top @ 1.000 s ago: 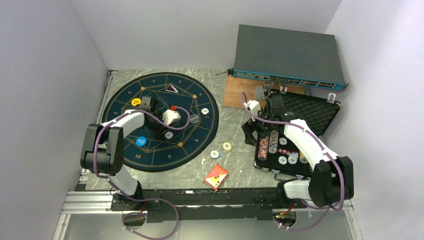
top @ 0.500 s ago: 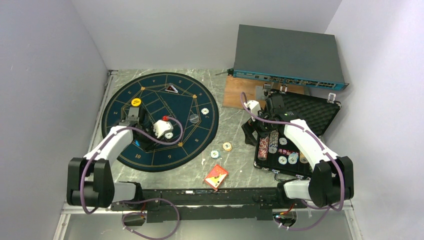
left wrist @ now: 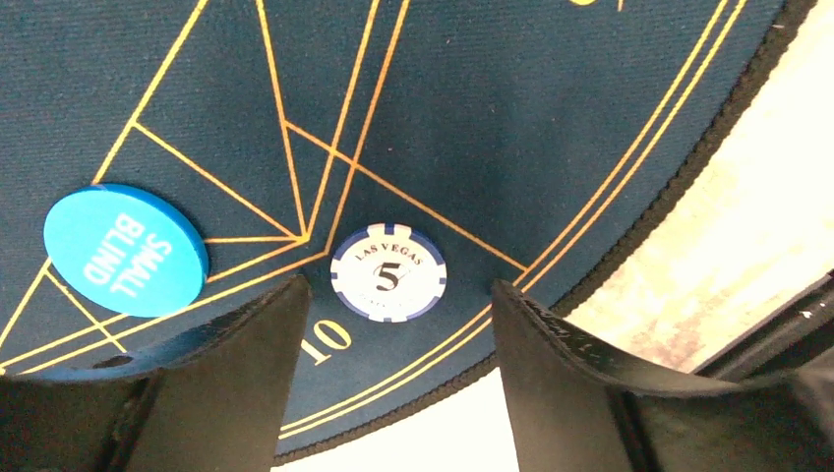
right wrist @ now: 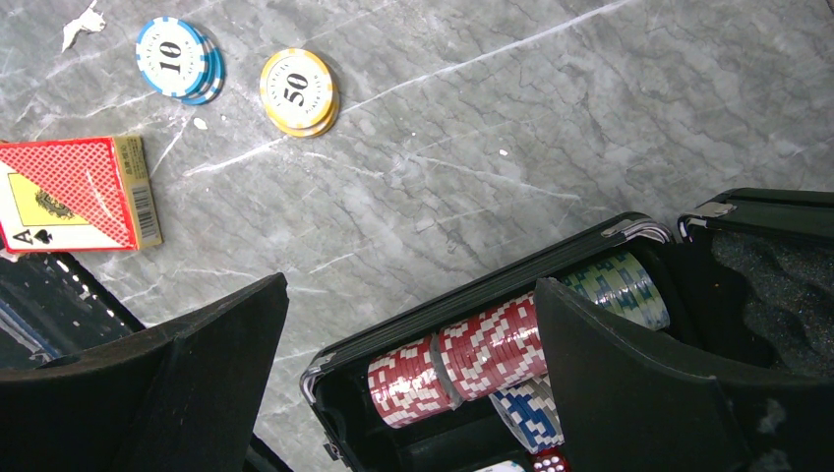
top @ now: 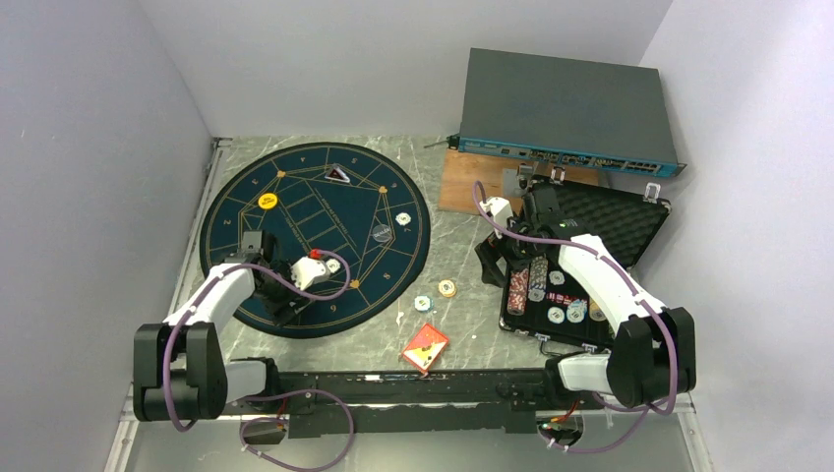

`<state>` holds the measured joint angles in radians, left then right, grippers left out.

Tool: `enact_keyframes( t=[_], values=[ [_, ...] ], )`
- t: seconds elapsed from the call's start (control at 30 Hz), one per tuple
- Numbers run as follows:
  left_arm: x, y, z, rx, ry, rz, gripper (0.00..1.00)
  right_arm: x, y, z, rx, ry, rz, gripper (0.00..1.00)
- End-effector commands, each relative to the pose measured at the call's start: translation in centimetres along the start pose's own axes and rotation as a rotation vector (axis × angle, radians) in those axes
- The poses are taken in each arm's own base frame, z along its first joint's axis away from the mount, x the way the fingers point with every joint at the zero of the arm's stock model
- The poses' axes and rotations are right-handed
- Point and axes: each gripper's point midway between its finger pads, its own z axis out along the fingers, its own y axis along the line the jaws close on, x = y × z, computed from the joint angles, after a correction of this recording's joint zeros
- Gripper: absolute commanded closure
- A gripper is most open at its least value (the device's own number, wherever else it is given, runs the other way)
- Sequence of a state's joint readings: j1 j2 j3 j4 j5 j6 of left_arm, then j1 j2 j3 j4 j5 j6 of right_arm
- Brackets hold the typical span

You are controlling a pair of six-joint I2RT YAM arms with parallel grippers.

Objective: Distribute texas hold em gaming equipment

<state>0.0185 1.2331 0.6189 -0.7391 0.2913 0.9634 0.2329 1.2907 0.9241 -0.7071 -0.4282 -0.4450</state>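
My left gripper (top: 275, 295) hangs open and empty over the near-left rim of the navy mat (top: 393, 261). In the left wrist view the gripper (left wrist: 398, 287) straddles a white "5" chip (left wrist: 388, 273) beside the mat's 10 mark. The blue Small Blind disc (left wrist: 125, 249) lies left of the chip. A yellow disc (top: 267, 201) and three chips (top: 402, 218) (top: 382, 233) (top: 333, 265) lie on the mat. My right gripper (top: 490, 264) (right wrist: 410, 285) is open and empty over the case's left edge. Red chip rolls (right wrist: 472, 359) lie between its fingers.
A "10" chip stack (right wrist: 177, 59) (top: 423, 303), a "50" chip stack (right wrist: 298, 90) (top: 447, 288) and a red-backed card box (right wrist: 74, 194) (top: 425, 346) lie on the marble. The open black case (top: 615, 221) stands at right, with a grey network switch (top: 565, 108) behind. A small dark triangular piece (top: 338, 174) sits on the mat's far side.
My left arm has drawn back from the mat's middle to its near-left rim and now covers the blue disc in the top view. The right arm has not moved.
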Motion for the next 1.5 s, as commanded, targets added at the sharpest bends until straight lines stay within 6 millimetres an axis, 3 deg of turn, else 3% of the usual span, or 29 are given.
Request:
enact_keyframes(
  t=[0.0,0.2,0.23,0.5,0.83,0.97,1.2,1.47],
  values=[
    [-2.3,1.0,-2.2,-0.025,-0.053,0.029,0.24,-0.5,0.2,0.0,-0.009,-0.014,-0.021,0.00],
    [-7.8,3.5,-3.7,-0.092,-0.142,0.054,0.23,-0.4,0.0,0.1,-0.008,-0.008,-0.018,0.00],
    [-9.7,4.6,-3.7,-0.114,-0.198,0.059,0.24,-0.3,0.0,0.2,-0.009,-0.003,-0.016,0.00],
    [-14.8,5.3,-0.5,-0.048,-0.211,0.040,0.22,-0.1,0.0,0.3,-0.012,0.006,-0.011,0.00],
    [-14.8,5.5,4.3,-0.046,-0.107,0.056,0.22,0.1,0.2,0.5,-0.024,0.012,-0.008,0.00],
    [-14.3,5.6,5.4,-0.026,-0.071,0.052,0.33,0.2,0.2,0.5,-0.022,0.011,-0.009,0.00],
    [-13.9,5.1,5.4,0.002,-0.051,0.070,0.57,0.2,0.2,0.5,-0.023,0.011,-0.011,0.00],
    [-13.8,6.9,1.8,-0.029,-0.094,0.037,0.64,0.1,0.2,0.4,-0.020,0.009,-0.014,0.00]
  ],
)
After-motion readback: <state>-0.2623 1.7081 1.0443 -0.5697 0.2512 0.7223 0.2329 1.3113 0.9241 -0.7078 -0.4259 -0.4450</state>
